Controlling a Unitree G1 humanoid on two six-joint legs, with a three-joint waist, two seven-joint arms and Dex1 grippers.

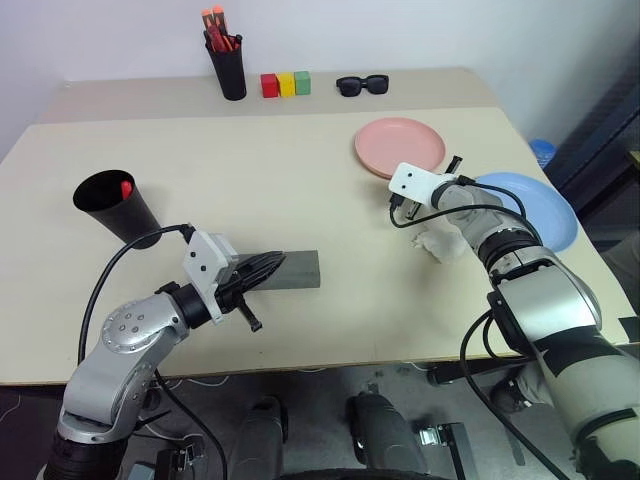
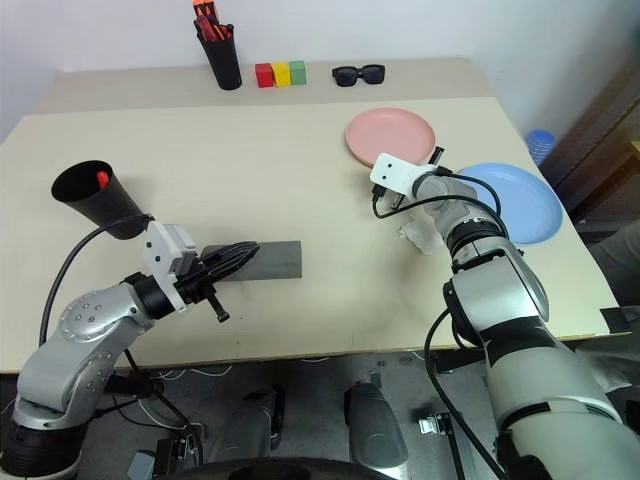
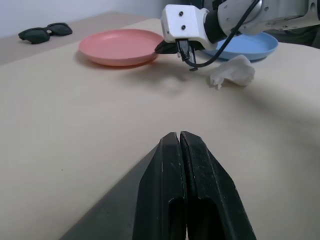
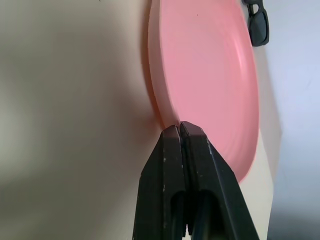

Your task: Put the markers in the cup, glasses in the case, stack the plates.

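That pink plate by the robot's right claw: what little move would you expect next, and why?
Probably a slight opening of the jaws, with the pink plate staying where it is. The right gripper is shut at the near rim of the pink plate, apparently just touching it, not holding it. The two plates lie side by side, not yet stacked.

Both arms are silver-grey metal with rounded joint housings and black segments. Each wrist carries a white camera box with looping black cables. The jaws are black.
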